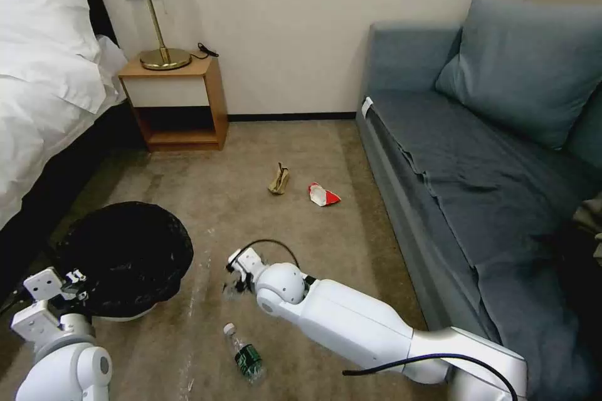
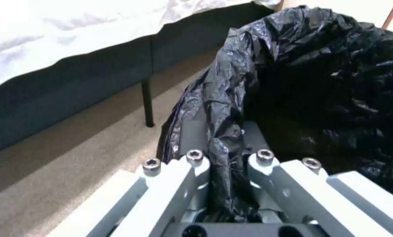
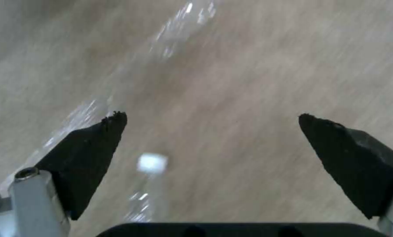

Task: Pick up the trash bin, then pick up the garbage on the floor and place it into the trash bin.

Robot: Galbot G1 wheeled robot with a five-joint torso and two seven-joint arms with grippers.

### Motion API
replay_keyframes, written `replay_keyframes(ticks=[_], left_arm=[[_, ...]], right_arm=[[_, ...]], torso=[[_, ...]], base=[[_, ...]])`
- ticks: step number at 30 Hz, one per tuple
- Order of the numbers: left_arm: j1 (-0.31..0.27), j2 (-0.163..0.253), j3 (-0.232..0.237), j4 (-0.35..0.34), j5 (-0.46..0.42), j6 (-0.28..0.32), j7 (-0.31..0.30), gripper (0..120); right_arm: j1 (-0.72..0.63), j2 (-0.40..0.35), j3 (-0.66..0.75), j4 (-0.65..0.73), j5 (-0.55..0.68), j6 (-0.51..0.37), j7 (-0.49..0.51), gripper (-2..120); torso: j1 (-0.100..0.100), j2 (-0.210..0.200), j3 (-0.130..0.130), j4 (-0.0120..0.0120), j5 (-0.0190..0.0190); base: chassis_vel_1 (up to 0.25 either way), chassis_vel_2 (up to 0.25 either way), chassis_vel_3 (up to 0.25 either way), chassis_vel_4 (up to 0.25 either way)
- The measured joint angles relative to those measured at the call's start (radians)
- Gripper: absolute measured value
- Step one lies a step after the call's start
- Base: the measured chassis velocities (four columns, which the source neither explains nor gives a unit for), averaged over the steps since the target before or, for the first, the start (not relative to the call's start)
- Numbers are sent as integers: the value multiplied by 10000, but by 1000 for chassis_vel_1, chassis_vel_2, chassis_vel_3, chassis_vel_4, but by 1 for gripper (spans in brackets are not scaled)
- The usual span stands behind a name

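Reaching low, right gripper point(image 3: 212, 118) spread above bottle point(image 3: 150, 184).

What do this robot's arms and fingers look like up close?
Both arms are smooth, glossy white shells with rounded ball-like joints. A thin black cable loops over the right arm near its wrist. The left gripper has pale grey metal linkages with silver hex bolts. The right gripper ends in black, wedge-shaped fingers with worn tips.
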Motion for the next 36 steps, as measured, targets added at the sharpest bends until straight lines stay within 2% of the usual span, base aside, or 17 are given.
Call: replay_keyframes(ticks=[2,5,9,11,17,28,32,36], left_arm=[[68,-73,-34,-9,-6,-63,50,5],[115,-96,-89,-10,-6,-93,67,5],[136,-98,-161,-73,-3,-96,67,5],[129,-166,-177,-119,2,-98,66,5],[157,-192,-174,41,91,-208,74,5],[28,-199,-118,121,283,-239,75,5],[24,-199,-98,94,323,-224,60,5],[78,-199,-121,68,329,-219,51,5]], right_arm=[[-145,36,-168,60,971,-33,637,100],[-367,48,-382,221,1705,-33,1211,100],[-571,-22,-903,370,1890,-23,1504,100],[-754,-14,-1356,109,1469,-5,1473,100],[-912,178,-1390,-304,801,23,934,100],[-1098,587,-1276,-703,585,45,786,100],[-1281,646,-1209,-944,182,51,535,100],[-1584,618,-1050,-1447,-723,118,40,100]], torso=[[0,0,0,-1,-1],[0,0,0,-1,0],[0,0,0,-1,-1],[0,0,0,-2,-2],[0,0,0,-1,-2],[0,0,0,-1,-1],[0,0,0,-1,-1],[0,0,0,-2,-1]], base=[[0,0,0,0],[0,0,0,0],[0,0,0,0],[0,0,0,0],[0,0,0,0],[0,0,0,0],[0,0,0,0],[0,0,0,0]])
